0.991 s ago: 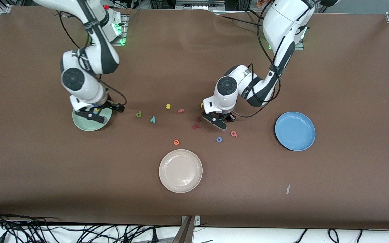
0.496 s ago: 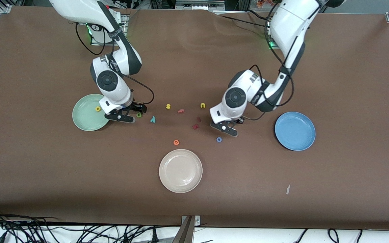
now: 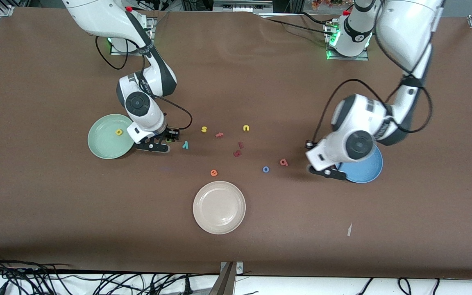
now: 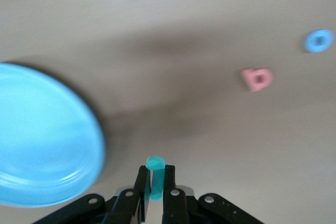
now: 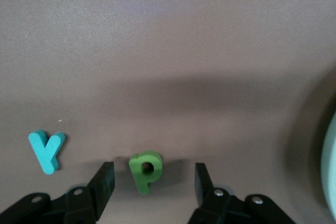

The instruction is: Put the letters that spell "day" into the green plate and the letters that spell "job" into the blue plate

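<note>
I had the left pincer (image 4: pixel 153 181) clamped on the teal j (image 4: pixel 155 176) beside the blue plate (image 4: pixel 42 135), while the right pincer (image 5: pixel 152 179), fingers apart, straddled the green d (image 5: pixel 144 169) for pickup.

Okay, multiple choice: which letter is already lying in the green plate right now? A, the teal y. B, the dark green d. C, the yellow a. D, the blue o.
C: the yellow a lies in the green plate, while the teal y and the blue o lie on the table and the dark green d sits between the right gripper's open fingers.
</note>
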